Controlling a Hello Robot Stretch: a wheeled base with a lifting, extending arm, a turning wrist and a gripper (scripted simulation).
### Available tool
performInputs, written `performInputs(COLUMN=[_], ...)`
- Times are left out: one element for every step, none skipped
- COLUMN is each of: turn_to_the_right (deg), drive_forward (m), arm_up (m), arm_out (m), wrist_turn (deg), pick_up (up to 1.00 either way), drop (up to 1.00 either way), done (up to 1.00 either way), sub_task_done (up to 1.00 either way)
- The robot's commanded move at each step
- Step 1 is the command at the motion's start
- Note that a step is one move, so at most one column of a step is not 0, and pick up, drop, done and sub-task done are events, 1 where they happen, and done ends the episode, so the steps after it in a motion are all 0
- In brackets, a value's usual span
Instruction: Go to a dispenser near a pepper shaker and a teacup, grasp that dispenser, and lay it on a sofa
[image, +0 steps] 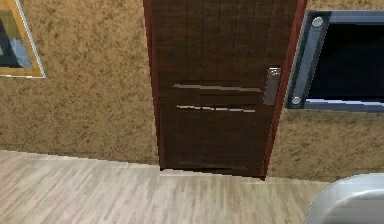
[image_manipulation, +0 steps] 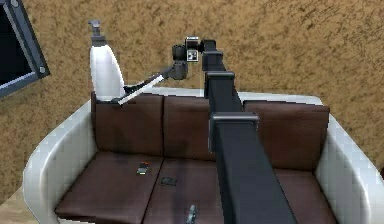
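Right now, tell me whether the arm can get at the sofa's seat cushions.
Probably yes. The arm reaches above the sofa's seat cushions, with the gripper up by the top of the backrest, next to a white dispenser. Nothing tall stands on the seat; a few small dark things lie there.

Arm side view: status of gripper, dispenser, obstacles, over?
Gripper at white dispenser; whether it holds it, cannot tell. Dispenser upright by sofa back's top, not lying on seat. Small dark things on seat.

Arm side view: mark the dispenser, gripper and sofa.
dispenser (image_manipulation: 104, 72): arm side view, white body.
gripper (image_manipulation: 124, 98): arm side view, between the fingertips.
sofa (image_manipulation: 287, 135): arm side view, right back cushion.
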Motion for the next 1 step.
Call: performInputs(turn_to_the_right=[0.0], drive_forward=[0.00], arm_up=[0.00], arm_out=[0.00], wrist_turn=[45.0], pick_up=[0.00], drop=[0.00], done=[0.00], sub_task_done=[0.00])
